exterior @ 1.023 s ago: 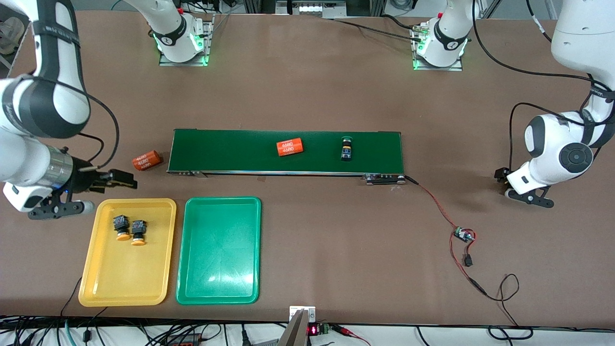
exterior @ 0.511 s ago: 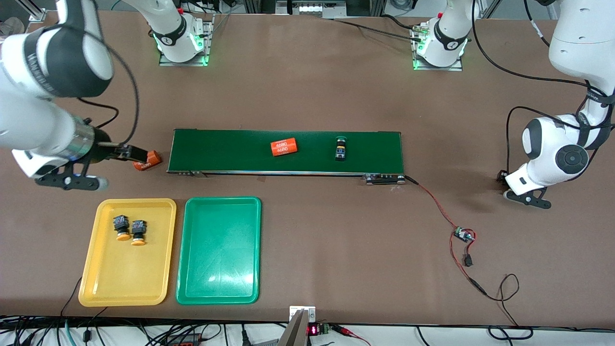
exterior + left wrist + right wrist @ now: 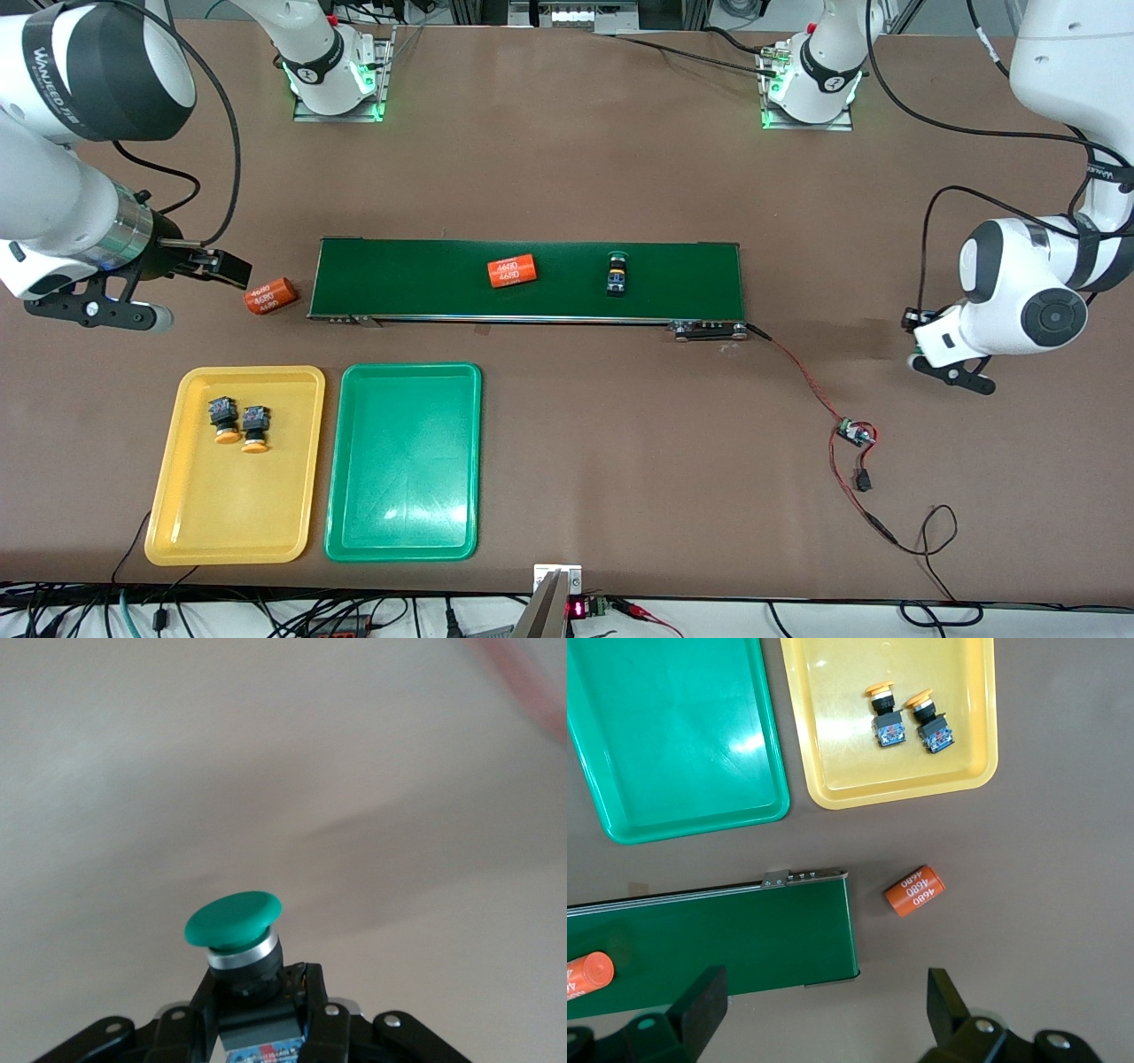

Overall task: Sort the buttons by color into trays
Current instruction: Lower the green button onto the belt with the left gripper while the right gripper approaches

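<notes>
- Right gripper (image 3: 217, 266) hangs spread wide above an orange cylinder (image 3: 268, 296).
- Yellow tray (image 3: 190, 523) holds 2 yellow-orange buttons (image 3: 238, 424) (side by side); green tray (image 3: 403, 532).
- 1 green-capped button (image 3: 617, 272) lies on the conveyor belt (image 3: 407, 279).
- Left gripper (image 3: 259, 1010) clamps another green button (image 3: 236, 935).

Both arms have glossy white shells with black bands at the joints and round dark-grey joint caps, and black cables loop alongside their links. The right arm (image 3: 62, 190) bears white lettering on its upper black band and a brushed silver ring at the wrist, ahead of a black bracket with a white knob. The right claw (image 3: 824, 1010) has black matte fingers on a black mount with round bolt heads, and the left claw (image 3: 257, 1014) is likewise black, with small silver screws on its fingers.
</notes>
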Controlling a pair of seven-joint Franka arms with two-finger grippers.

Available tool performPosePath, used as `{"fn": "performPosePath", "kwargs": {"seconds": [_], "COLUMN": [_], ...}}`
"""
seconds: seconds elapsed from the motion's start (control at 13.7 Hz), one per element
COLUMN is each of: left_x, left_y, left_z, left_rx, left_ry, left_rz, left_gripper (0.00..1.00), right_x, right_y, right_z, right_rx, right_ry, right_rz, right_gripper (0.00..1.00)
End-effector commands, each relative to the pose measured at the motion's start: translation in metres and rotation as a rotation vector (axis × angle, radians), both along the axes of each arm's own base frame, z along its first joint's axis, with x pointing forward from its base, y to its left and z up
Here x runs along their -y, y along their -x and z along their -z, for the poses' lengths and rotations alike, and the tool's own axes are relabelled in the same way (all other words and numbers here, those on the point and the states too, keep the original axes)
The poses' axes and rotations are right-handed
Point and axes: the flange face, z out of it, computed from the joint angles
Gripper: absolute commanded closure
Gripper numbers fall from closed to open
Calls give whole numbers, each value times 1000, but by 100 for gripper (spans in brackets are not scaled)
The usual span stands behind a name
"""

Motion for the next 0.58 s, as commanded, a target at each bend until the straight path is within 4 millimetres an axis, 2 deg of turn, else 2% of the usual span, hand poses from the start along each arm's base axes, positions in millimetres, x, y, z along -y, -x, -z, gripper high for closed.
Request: {"fn": "performPosePath", "kwargs": {"seconds": [0.0,0.15,0.51], "left_x": [61,118,262], "left_y": [-14,-13,26], "left_z": [-38,-49,-46], "left_rx": [-22,-12,-63], "left_ry": [102,127,118], "left_rz": [-24,-100,-204], "left_gripper": [85,85,85], "right_x": [-3,-12,-16], "right_y": [7,4,-4], "right_z": [6,20,23], "right_rx": [-24,-47,-17], "right_ry": [-7,-20,-90], "right_rz": [-20,-38,-14], "right_gripper": [0,0,0]}}
